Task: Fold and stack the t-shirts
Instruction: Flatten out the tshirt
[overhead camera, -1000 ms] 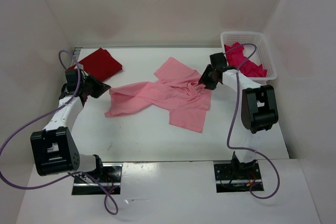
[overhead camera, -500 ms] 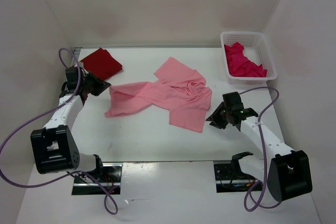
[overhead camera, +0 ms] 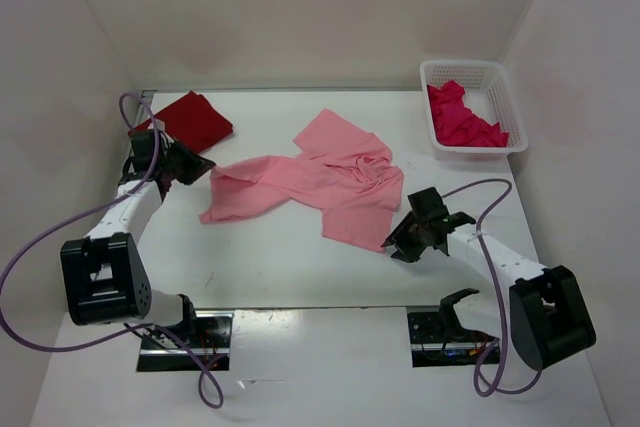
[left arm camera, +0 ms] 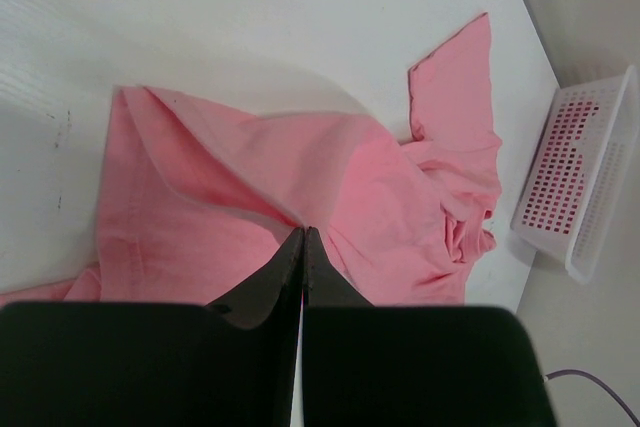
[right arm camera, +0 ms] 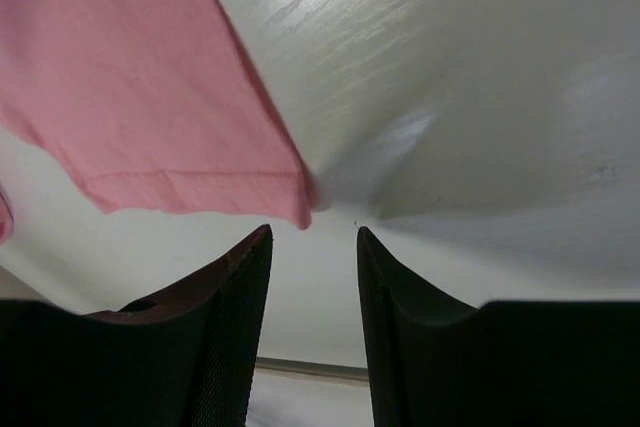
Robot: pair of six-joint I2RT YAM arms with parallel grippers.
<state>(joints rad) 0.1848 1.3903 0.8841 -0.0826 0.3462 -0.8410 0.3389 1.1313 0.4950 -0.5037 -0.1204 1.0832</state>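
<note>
right claw: my right claw (right arm camera: 312, 239) is down low at the near-right of the counter (overhead camera: 280, 267), jaws well apart, nothing in them
hem corner: the near-right hem corner (right arm camera: 296, 209) of the pink t-shirt (overhead camera: 330, 182) sits just ahead of the gap between my fingers, not touching either one
step in hand: I reckon it's grabbing that corner so the shirt can get pulled out flat before any folding
how to do it well: slide forward low so one finger goes under the hem and one over, take just the single layer, and close only once the stitched edge is properly in between. Too shallow a bite and it'll probably slip out on the pull
where the shirt is: mid-counter, sprawled and crumpled, bunched up at its right end
long axis: runs roughly left to right, with the left end a bit nearer me than the bunched right end. One flap points away to the far side, another points near-right at my claw
left claw: my left claw (overhead camera: 188, 165) is pinched fully shut on the shirt's left end, holding it up off the counter
dark red t-shirt: the dark red t-shirt (overhead camera: 195, 119) is folded at the far left
crimson t-shirt: the crimson t-shirt (overhead camera: 462, 119) is heaped in the basket (overhead camera: 508, 97), far right
</note>
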